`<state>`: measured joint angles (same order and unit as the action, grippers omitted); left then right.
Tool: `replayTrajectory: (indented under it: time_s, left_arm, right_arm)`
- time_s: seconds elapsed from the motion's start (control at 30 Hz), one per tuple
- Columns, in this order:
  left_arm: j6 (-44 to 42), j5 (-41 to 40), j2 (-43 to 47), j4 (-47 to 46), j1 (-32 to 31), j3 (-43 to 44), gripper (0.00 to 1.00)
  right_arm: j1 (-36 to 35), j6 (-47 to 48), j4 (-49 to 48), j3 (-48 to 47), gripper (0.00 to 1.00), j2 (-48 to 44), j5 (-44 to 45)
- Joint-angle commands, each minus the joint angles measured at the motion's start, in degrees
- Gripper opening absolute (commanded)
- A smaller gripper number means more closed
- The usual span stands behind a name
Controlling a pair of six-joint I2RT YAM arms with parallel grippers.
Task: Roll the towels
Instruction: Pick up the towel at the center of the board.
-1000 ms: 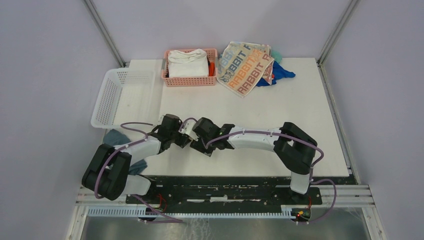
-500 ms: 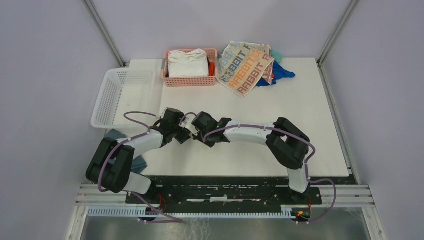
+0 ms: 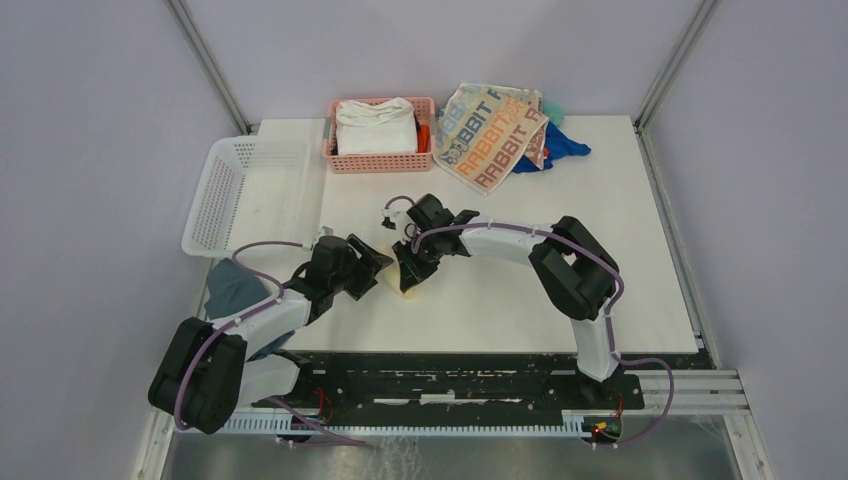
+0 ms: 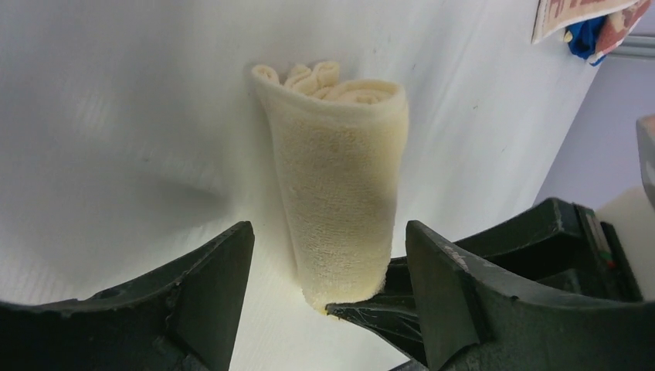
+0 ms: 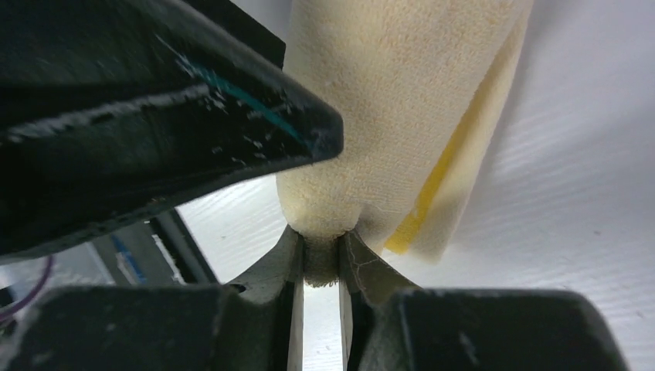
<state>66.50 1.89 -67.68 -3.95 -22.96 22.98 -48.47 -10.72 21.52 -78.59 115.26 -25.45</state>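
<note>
A plain yellow towel (image 4: 340,170), rolled into a tight tube, sits on the white table (image 3: 560,250) near the front middle, also seen as the pale roll (image 3: 411,283) from above. My right gripper (image 5: 320,259) is shut on the roll's near end; its black fingertip (image 4: 386,309) pinches the roll in the left wrist view. My left gripper (image 4: 328,297) is open, a finger on either side of that end without touching it. Both grippers meet there, left gripper (image 3: 381,266) beside right gripper (image 3: 408,262). A beige RABBIT-lettered towel (image 3: 490,130) lies flat at the back.
A pink basket (image 3: 380,160) holding a thick white folded cloth (image 3: 375,125) stands at the back. A white mesh basket (image 3: 245,190) sits at the left edge. A blue cloth (image 3: 562,150) lies beside the lettered towel; a grey-blue cloth (image 3: 232,287) lies by the left arm.
The right gripper closed on the roll's end and its wrist swung toward the back. The left gripper opened and stayed by the roll.
</note>
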Motion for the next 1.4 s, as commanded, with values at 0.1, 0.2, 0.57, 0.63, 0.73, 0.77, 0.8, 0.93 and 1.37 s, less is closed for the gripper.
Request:
replayTrajectory:
  time_s: [0.1,0.2,0.57,0.63,0.73,0.77,0.8,0.93,1.37]
  left_arm:
    - [4.2,6.5,-4.1,-14.5,0.0,-3.7,0.79]
    - [5.2,8.8,-7.9,-17.5,0.0,-3.8,0.77]
    - [8.2,9.8,-14.0,-20.1,-1.1,-4.1,0.52]
    - [8.7,8.6,-13.3,-18.7,-1.0,-3.8,0.39]
    - [8.5,5.9,-11.2,-13.5,-1.1,-1.3,0.26]
    - [8.4,5.1,-10.5,-11.6,-1.0,-0.1,0.23]
    - [8.2,4.1,-9.8,-9.5,-1.0,1.1,0.2]
    - [7.1,0.9,-6.6,-1.2,0.4,6.9,0.19]
    - [1.5,1.1,-5.1,19.0,18.3,30.1,0.21]
  right_arm:
    - [3.2,-8.8,-6.4,1.6,0.15,4.0,-16.4]
    - [4.5,-11.3,-9.2,2.6,0.14,5.0,-18.6]
    - [6.0,-14.4,-11.5,2.2,0.15,4.8,-18.4]
    - [6.0,-14.1,-10.8,2.3,0.19,3.6,-17.2]
    - [6.0,-12.5,-8.6,2.6,0.28,0.6,-14.4]
    - [6.1,-11.9,-7.9,3.0,0.31,-0.6,-13.5]
    - [6.1,-11.0,-7.0,3.4,0.37,-2.1,-12.4]
    - [6.2,-7.1,-3.6,6.2,0.51,-9.7,-6.7]
    - [8.1,-1.8,0.9,19.6,0.97,-29.8,13.5]
